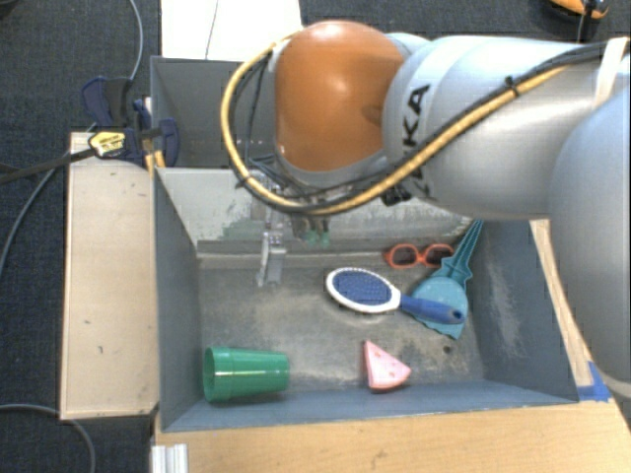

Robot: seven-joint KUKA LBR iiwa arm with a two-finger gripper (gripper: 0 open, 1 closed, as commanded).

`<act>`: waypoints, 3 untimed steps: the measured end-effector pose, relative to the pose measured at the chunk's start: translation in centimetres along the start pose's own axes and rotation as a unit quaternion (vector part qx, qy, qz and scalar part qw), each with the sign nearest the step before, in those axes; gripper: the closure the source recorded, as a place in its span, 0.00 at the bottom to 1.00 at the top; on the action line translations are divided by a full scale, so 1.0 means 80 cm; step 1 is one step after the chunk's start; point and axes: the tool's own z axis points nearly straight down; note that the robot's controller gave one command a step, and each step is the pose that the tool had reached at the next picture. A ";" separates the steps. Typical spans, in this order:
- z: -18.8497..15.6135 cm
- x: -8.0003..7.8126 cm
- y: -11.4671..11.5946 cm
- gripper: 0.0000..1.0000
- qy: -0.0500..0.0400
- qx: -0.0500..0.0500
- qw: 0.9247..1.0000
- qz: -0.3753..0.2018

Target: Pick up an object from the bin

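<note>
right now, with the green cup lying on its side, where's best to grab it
I'd take the green cup across the middle of its round body, coming straight down from above and closing front to back. It lies lengthwise left to right, with its banded end close to the bin wall.

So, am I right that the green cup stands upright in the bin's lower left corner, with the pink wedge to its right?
Not quite: the camera view shows the green cup lying on its side in that corner; the pink wedge is to its right.

"KA" on the arm (493,136)
</note>
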 end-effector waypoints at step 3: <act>0.090 0.096 0.034 0.00 -0.005 -0.001 0.987 -0.158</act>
